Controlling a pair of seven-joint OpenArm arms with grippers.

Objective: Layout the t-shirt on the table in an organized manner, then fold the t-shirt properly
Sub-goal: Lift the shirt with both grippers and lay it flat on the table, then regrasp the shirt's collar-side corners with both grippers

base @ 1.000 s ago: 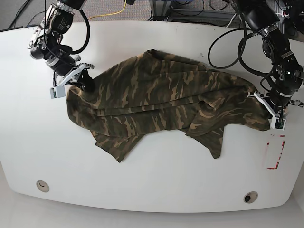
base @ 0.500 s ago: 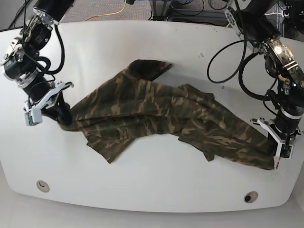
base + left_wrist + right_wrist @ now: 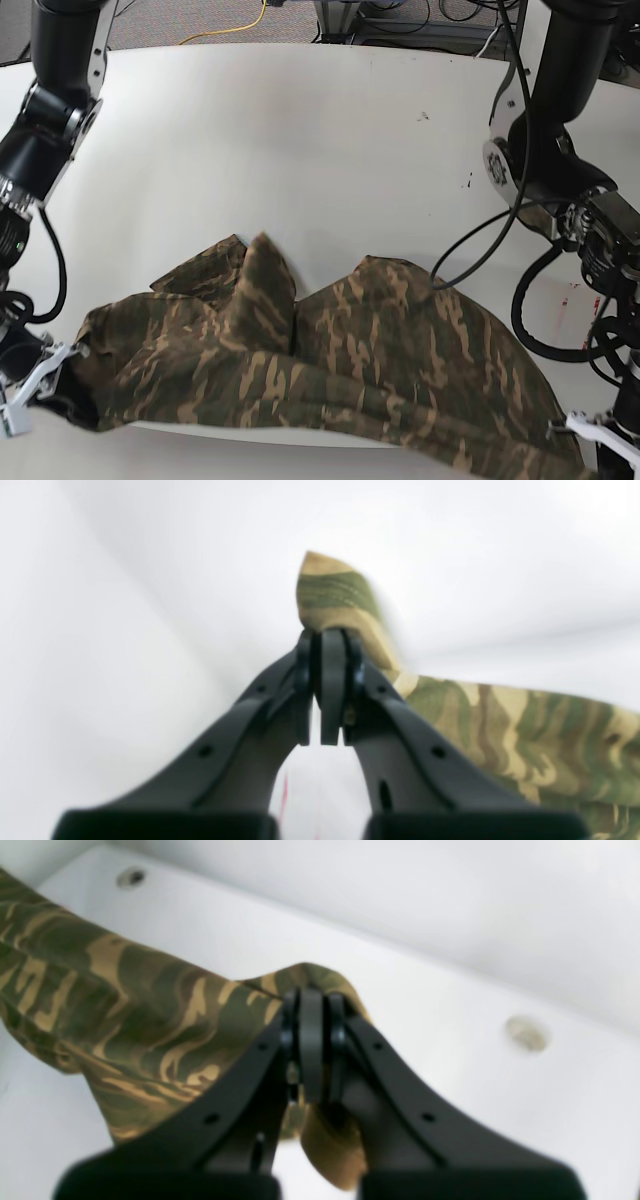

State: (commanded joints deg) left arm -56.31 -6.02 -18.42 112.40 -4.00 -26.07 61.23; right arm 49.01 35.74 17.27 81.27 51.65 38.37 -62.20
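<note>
Held up in the air above the desk (image 3: 300, 150), the t-shirt (image 3: 330, 380) is stretched between both arms, rumpled, with one peaked fold standing near its middle. Print: olive, brown, tan camouflage. Left gripper (image 3: 327, 645): jaws closed tight on a corner of the cloth, at the base view's lower right. Right gripper (image 3: 310, 1010): jaws likewise pinched shut on a bunched cloth edge, at the base view's lower left. Desk: glossy white; two round grommet holes (image 3: 525, 1032) visible in the right wrist view.
</note>
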